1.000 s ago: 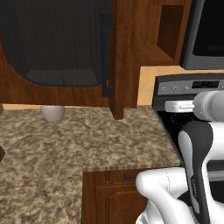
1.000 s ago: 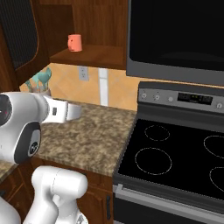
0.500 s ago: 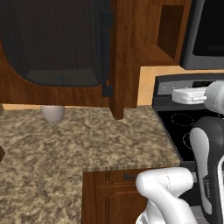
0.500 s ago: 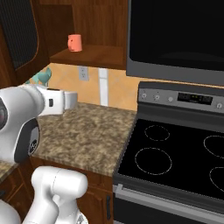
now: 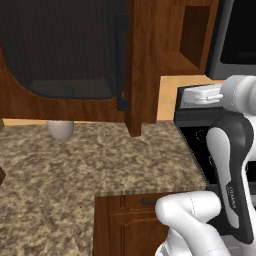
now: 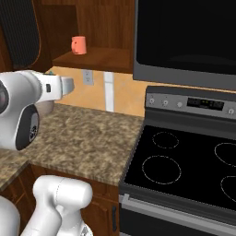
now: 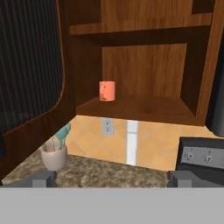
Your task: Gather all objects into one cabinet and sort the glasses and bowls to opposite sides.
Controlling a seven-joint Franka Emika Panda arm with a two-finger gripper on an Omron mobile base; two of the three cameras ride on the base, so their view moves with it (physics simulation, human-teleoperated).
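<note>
The orange-red cup (image 7: 106, 91) stands upright near the left end of the cabinet's lower shelf (image 7: 144, 108), also seen as the cup (image 6: 79, 45) from the right base. The cabinet's dark mesh door (image 7: 30, 65) hangs open at the left, its black handle (image 5: 121, 60) facing the left base camera. A small whitish vessel (image 7: 54, 157) holding teal utensils sits on the counter below, and shows as the vessel (image 5: 60, 129) under the door. My gripper (image 7: 113, 178) is open and empty, well short of the cup and pointing toward the shelf. The bowls are out of view.
Speckled granite counter (image 5: 100, 165) runs below the cabinet. A black stove (image 6: 184, 170) stands to the right, with a dark microwave (image 6: 184, 37) above it. Wooden base cabinets (image 5: 125, 225) lie under the counter. An outlet (image 7: 107, 127) is on the tan wall.
The hand has risen and turned toward the open cabinet. The jaws stay open. Cup, vessel and door have not moved.
</note>
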